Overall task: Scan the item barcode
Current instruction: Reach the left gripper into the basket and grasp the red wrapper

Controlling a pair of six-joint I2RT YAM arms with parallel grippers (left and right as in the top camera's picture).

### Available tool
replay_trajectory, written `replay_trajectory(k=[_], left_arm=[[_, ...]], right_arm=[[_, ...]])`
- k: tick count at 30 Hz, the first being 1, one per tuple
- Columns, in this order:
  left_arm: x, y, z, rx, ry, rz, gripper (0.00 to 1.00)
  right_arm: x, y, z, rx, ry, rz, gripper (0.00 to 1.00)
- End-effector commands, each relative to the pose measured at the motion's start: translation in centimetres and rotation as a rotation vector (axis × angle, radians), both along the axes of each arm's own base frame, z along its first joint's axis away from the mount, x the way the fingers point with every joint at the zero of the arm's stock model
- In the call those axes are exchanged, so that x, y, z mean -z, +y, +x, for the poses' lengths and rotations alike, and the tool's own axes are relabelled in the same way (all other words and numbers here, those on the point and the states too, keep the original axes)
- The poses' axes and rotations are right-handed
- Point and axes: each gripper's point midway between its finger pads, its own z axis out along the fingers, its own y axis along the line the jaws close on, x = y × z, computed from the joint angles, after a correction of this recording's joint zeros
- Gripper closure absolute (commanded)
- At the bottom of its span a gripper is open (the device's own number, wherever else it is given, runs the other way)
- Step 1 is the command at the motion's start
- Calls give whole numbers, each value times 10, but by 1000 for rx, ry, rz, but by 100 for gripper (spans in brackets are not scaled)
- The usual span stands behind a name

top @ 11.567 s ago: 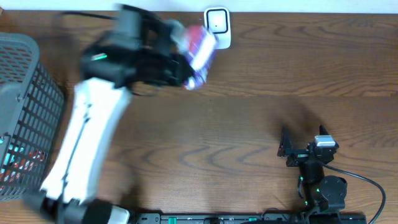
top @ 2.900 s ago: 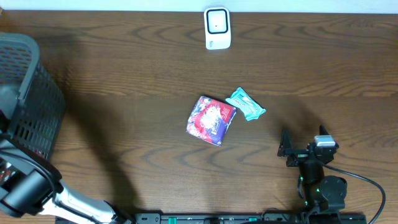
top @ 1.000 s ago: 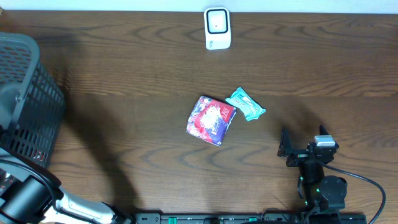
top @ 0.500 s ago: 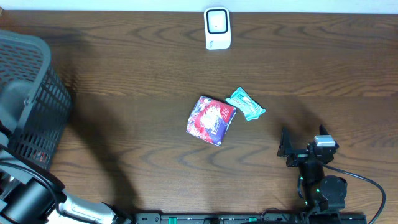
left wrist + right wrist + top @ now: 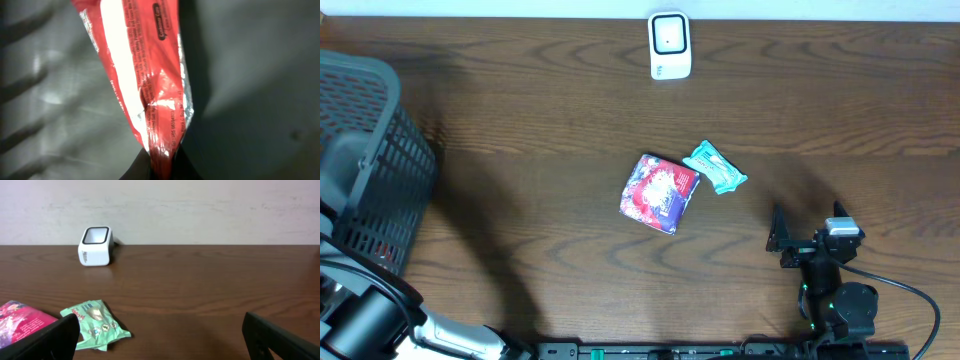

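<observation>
Red packet (image 5: 150, 95): inside the grey basket (image 5: 375, 150) at the counter's left edge, one crimped end pinched in the closed left gripper (image 5: 161, 167). Right gripper (image 5: 161, 322): low near the front edge, level, jaws wide apart.

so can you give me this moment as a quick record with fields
left gripper: shut on red wrapper, apparently inside basket
right gripper: open, empty, low over table
scanner: far edge of table, nothing at it
on table: pink packet and green packet, side by side, mid-table
</observation>
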Motion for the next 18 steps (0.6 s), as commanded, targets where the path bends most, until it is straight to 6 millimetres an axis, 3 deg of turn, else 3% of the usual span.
replay_trajectory(k=[1, 4, 5, 6, 7, 10, 13, 18], left_arm=[[-61, 14, 33, 30, -196, 98, 93], [-122, 13, 69, 108, -446, 168, 93], [-152, 9, 86, 162, -568, 200, 92], [-207, 0, 110, 272, -765, 274, 93], [-241, -7, 121, 342, -868, 329, 93], [-318, -34, 141, 451, -1139, 398, 93], [-366, -72, 162, 460, -1419, 241, 93], [-404, -169, 199, 631, -1628, -95, 93]], right_arm=[[1, -1, 0, 2, 1, 13, 1], [1, -1, 0, 2, 2, 13, 1], [1, -1, 0, 2, 1, 13, 1], [1, -1, 0, 2, 1, 13, 1], [1, -1, 0, 2, 1, 13, 1], [1, -1, 0, 2, 1, 13, 1], [1, -1, 0, 2, 1, 13, 1], [1, -1, 0, 2, 1, 13, 1]])
